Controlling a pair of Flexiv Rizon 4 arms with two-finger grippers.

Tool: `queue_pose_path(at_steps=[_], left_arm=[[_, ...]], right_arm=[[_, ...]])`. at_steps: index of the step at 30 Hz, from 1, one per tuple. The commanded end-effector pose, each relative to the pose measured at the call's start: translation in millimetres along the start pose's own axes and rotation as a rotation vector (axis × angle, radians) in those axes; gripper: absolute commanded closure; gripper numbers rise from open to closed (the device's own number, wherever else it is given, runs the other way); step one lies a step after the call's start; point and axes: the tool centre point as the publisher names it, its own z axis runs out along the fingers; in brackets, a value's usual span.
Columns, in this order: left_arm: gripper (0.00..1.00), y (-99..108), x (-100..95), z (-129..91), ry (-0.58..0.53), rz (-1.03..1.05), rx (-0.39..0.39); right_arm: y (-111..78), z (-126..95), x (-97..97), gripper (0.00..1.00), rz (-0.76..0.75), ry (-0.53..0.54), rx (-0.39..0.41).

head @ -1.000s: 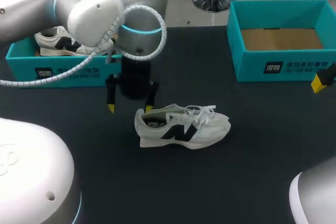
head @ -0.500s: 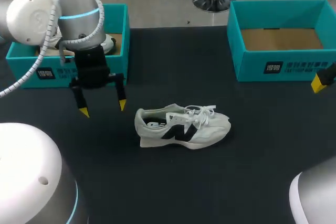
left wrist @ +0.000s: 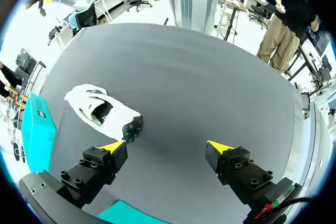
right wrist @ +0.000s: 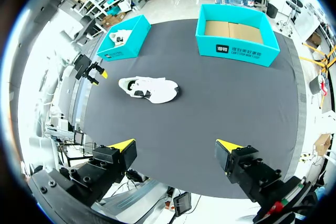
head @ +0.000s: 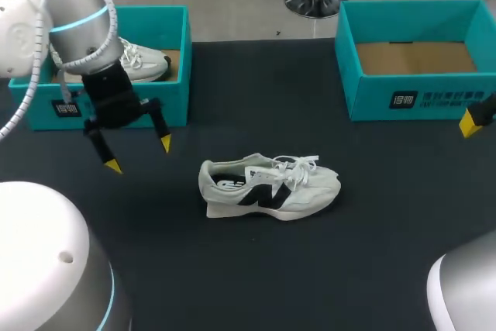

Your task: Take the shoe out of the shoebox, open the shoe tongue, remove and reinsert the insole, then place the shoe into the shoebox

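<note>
While my left jaws hang wide open with nothing between them, just in front of the left shoebox (head: 174,75), their yellow tips (head: 113,165) point down at the dark worktop (head: 232,269). The white shoe (head: 267,186) stands upright on its sole near the middle of the worktop, apart from both boxes and from my left jaws, heel toward the left shoebox and toe toward the right shoebox (head: 418,56). A second shoe (head: 143,60) lies inside the left shoebox. The right shoebox shows its brown cardboard floor. My right jaws are also spread wide and grip nothing, well back from the shoe.
</note>
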Motion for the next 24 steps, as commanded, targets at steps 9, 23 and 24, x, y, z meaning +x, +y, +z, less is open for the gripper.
queue_pose_path(at_steps=[9,23,24], left_arm=[[0.00,9.7,35.5,13.2,-0.712,-0.627,0.032],[0.00,9.7,35.5,13.2,-0.712,-0.627,0.032],[0.00,9.7,35.5,13.2,-0.712,-0.627,0.032]], right_arm=[[2.8,-0.7,0.0,0.00,0.001,-0.001,0.006],[2.8,-0.7,0.0,0.00,0.001,-0.001,0.006],[2.8,-0.7,0.0,0.00,0.001,-0.001,0.006]])
